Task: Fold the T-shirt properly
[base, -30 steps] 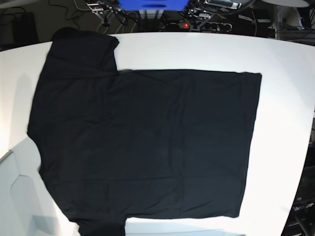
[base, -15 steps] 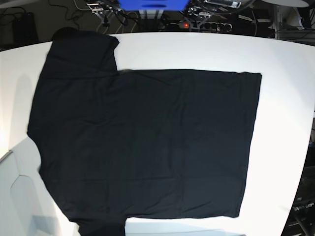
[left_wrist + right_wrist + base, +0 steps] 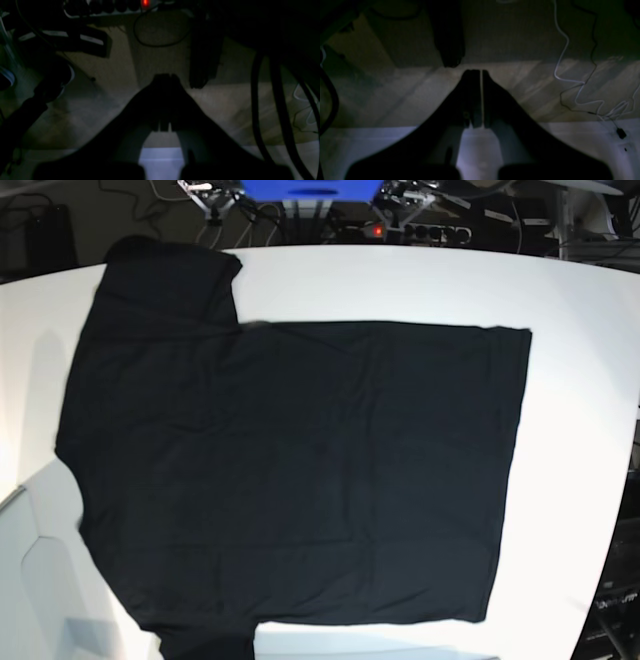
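Base view: T-shirt (image 3: pixel 290 470) lies flat on the surface (image 3: pixel 580 380), away from each tool; left tool (image 3: pixel 163 77) closed, right tool (image 3: pixel 476 73) nearly closed, both empty.

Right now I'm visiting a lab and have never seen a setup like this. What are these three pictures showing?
It is a two-armed robot meant to fold a shirt. The base view looks down on a white table where a black T-shirt lies spread flat, unfolded. The two dark pictures come from cameras on the wrists. Each looks past its own gripper toward a dim floor with cables: the left gripper looks shut, the right gripper shows only a thin slit. Neither holds anything, and both show at the top edge of the base view.
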